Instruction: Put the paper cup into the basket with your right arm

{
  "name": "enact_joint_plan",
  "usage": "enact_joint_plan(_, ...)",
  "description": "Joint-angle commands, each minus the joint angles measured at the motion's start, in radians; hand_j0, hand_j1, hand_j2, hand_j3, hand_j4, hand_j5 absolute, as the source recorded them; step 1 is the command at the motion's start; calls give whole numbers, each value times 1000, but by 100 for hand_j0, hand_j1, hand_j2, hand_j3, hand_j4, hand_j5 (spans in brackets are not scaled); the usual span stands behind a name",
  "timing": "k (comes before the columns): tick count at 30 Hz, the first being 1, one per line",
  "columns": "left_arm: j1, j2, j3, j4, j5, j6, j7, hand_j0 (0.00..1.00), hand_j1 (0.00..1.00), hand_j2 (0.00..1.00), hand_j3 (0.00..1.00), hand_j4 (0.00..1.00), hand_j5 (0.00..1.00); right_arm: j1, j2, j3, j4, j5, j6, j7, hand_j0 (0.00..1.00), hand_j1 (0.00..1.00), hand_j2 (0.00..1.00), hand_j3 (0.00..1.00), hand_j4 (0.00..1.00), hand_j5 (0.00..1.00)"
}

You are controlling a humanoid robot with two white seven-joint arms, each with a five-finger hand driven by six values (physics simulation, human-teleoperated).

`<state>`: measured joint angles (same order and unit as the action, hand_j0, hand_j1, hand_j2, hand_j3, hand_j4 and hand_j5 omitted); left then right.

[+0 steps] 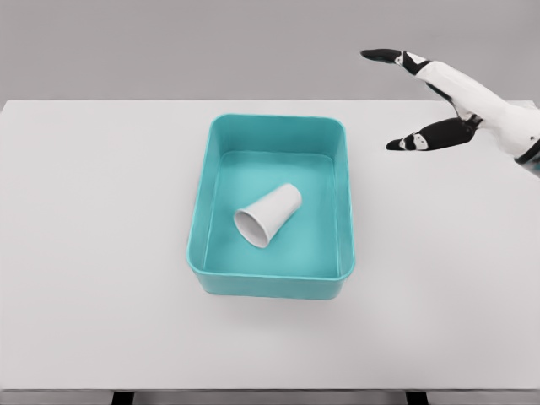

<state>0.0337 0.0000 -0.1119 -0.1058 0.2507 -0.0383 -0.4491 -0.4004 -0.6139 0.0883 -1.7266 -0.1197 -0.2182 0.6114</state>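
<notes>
I saw the cup lying on its side inside the basket, my right hand spread empty at upper right, job apparently done.

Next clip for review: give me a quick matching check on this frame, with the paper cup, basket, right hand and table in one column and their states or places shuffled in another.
Things:
1. paper cup
2. basket
3. right hand
4. table

States or places:
A. white surface under everything
B. teal, sitting mid-table
C. lying on its side inside the basket, open mouth toward the camera
D. raised at the upper right, fingers spread, holding nothing

Pairs: 1-C, 2-B, 3-D, 4-A
</notes>
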Motion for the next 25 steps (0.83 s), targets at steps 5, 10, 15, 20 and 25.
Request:
enact_joint_plan(5,0,0,0,0,1,0,0,100,100,100,100,100,100,80,8,-98,93,69,37,-1,100,100,100,100,100,100)
enact_joint_plan(10,0,0,0,0,1,1,0,100,100,100,100,100,100,129,52,-78,110,75,54,-1,100,100,100,100,100,100)
enact_joint_plan(15,0,0,0,0,1,0,0,100,100,100,100,100,100,129,79,-78,114,77,51,-1,100,100,100,100,100,100)
enact_joint_plan(20,0,0,0,0,1,0,0,100,100,100,100,100,100,127,79,-79,125,87,53,-1,100,100,100,100,100,100)
enact_joint_plan(25,0,0,1,0,1,0,0,100,100,100,100,100,100,129,88,-81,133,89,50,-1,100,100,100,100,100,100)
